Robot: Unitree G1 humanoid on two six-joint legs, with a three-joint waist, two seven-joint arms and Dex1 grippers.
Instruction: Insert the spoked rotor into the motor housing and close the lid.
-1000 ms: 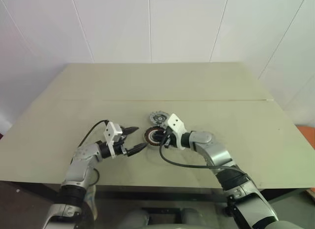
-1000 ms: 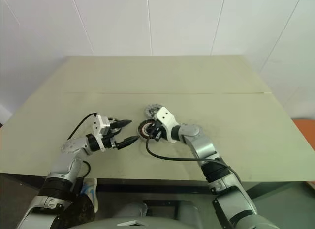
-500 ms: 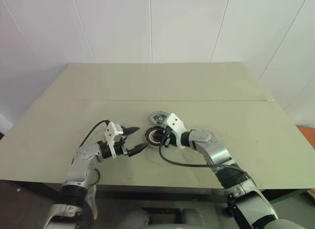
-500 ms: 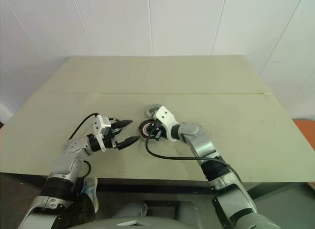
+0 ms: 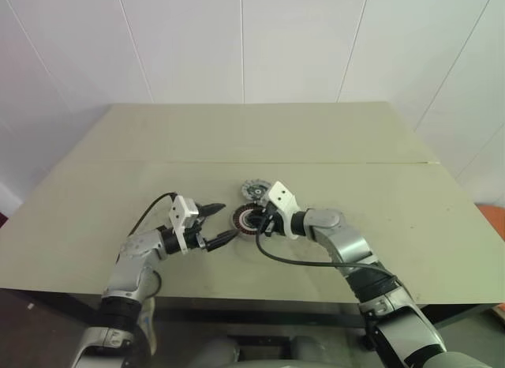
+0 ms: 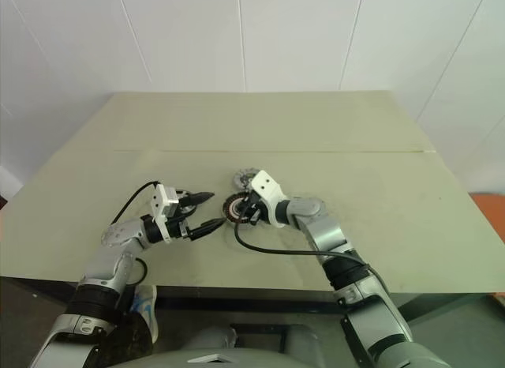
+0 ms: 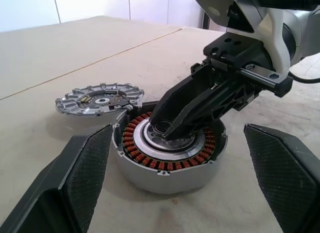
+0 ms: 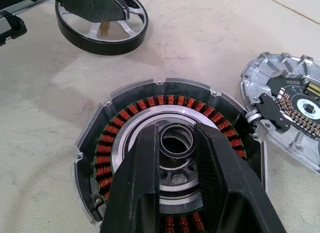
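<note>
Fingers of the left claw (image 5: pixel 227 219) stood spread wide and empty, just short of the motor housing (image 7: pixel 165 168). The right claw (image 5: pixel 256 220) pinched the housing's pale centre ring, its tips inside the copper windings. Just beyond that claw, close against the housing, lay a silver-grey ribbed disc (image 7: pixel 100 99).

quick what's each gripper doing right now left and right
Left gripper: open, holding nothing.
Right gripper: fingers closed on the centre ring of the motor housing.
</note>
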